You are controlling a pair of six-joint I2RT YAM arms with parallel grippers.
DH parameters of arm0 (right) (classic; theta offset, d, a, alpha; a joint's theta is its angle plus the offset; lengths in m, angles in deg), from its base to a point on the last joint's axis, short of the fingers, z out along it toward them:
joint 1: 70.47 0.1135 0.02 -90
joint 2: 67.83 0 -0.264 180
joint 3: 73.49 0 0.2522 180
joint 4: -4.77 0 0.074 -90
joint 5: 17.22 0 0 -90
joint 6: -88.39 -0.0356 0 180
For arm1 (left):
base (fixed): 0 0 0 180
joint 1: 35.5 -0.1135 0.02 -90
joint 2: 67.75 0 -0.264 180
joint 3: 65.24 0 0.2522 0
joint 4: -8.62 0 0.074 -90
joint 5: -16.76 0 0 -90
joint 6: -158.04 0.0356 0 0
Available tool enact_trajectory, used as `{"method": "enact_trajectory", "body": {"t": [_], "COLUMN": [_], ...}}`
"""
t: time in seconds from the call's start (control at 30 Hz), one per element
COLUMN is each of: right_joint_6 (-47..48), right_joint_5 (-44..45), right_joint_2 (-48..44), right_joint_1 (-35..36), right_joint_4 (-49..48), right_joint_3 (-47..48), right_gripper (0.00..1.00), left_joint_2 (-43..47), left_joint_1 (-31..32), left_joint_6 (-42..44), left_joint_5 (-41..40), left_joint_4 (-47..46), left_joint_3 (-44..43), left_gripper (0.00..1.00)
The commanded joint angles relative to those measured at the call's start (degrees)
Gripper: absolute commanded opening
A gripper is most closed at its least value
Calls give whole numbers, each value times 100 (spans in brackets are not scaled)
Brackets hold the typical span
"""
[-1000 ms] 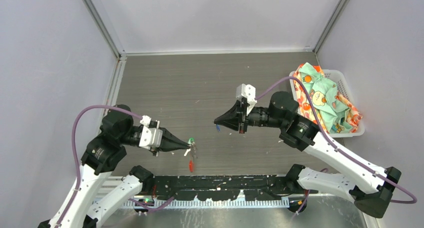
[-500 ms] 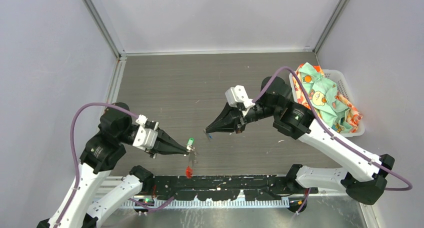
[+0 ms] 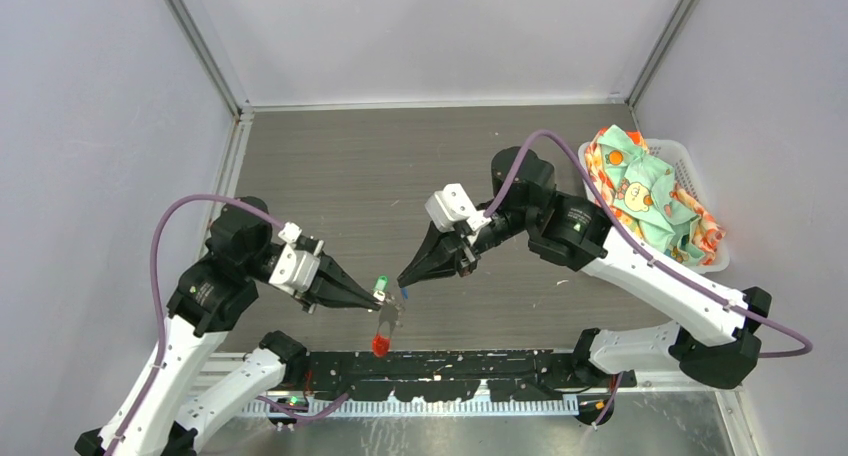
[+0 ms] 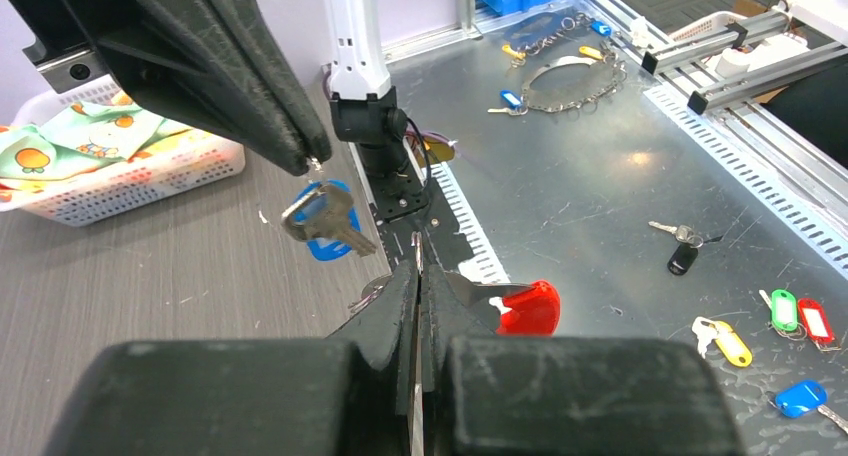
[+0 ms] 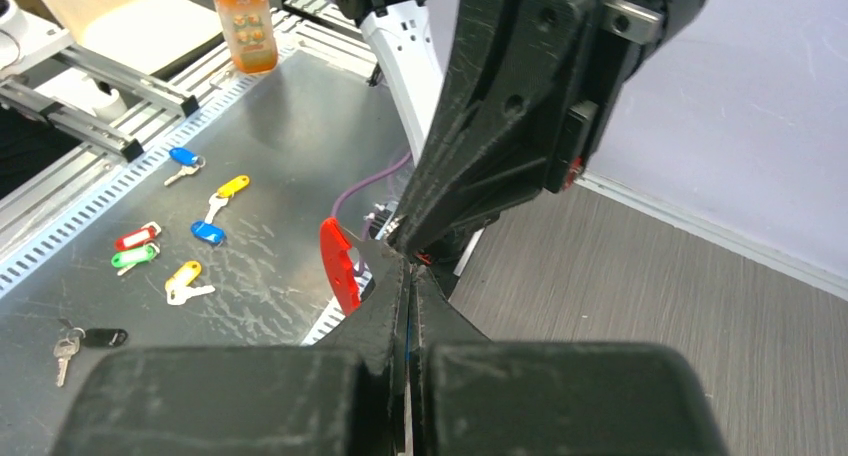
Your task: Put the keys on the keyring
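Above the grey wood-grain table (image 3: 330, 176), near edge: left gripper (image 3: 376, 298) clamped on silvery chain keyring with red oval loop (image 3: 381, 344). Right gripper (image 3: 402, 280) pinches blue-headed silver key (image 4: 322, 219). Best practice: align key's hole with ring, advance slowly.

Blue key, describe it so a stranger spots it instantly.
Above the table, find where the tips of both arms converge. The blue key dangles from the right jaws' shut tip. At the left jaws are a green-headed key and red loop; only this head is blue.

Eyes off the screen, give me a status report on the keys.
Left gripper shut on keyring, hanging free. Right gripper shut on blue key, close alongside. Nothing between them.
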Motion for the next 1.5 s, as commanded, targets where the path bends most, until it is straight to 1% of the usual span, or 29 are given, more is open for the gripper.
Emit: {"method": "enact_trajectory", "body": {"t": [0.0, 0.17, 0.43, 1.2, 1.47], "right_joint_6": [408, 499, 514, 321, 287], "right_joint_5": [-55, 67, 298, 18, -33], "right_joint_2": [80, 219, 381, 530, 551], "right_joint_1": [182, 348, 399, 483, 508], "right_joint_4": [316, 344, 282, -54, -44], "right_joint_3": [352, 455, 578, 492, 478], "right_gripper": [1, 1, 1, 1, 1], "left_joint_2": [-67, -115, -135, -169, -183], "left_joint_1": [15, 19, 18, 18, 20], "left_joint_6": [99, 111, 124, 719, 745], "left_joint_5": [231, 240, 243, -7, -64], "left_joint_4": [-95, -62, -16, 563, 614], "left_joint_3": [-244, -273, -302, -398, -424], "left_gripper": [0, 0, 0, 0, 0]}}
